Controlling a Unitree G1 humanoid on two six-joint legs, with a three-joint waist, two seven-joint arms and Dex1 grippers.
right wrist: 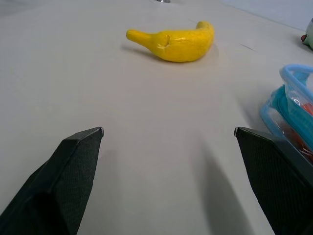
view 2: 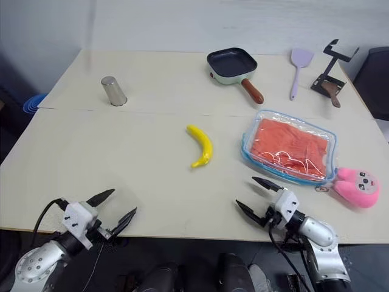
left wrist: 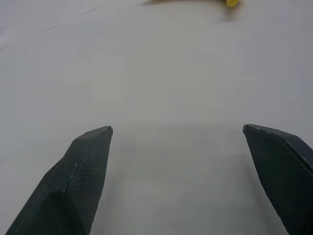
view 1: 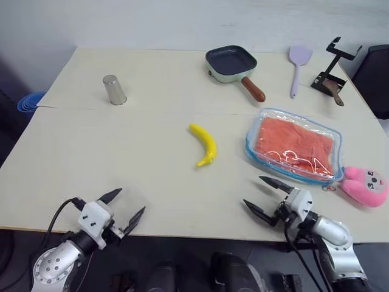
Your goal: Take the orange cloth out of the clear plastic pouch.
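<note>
At the near left edge of the pale bench (view 1: 121, 158) the left gripper (view 1: 126, 210) hangs wide open and empty. Right of the yellow banana (view 1: 203, 145), the right gripper (view 1: 265, 196) gapes equally, holding nothing, just short of the clear plastic pouch with light-blue zip edging (view 1: 296, 146), where the orange cloth (view 1: 292, 145) lies flat inside. Best to pin the pouch first, then find its zip opening.

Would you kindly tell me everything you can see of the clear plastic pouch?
The clear plastic pouch is a see-through, soft, rectangular bag with rounded corners and light-blue edging. It lies flat on the table's right side, turned slightly askew, with the orange cloth folded inside it. Its plastic is wrinkled and glossy. The pink plush toy lies against its near right corner. The right gripper hovers open just short of its near edge, without touching it.
</note>
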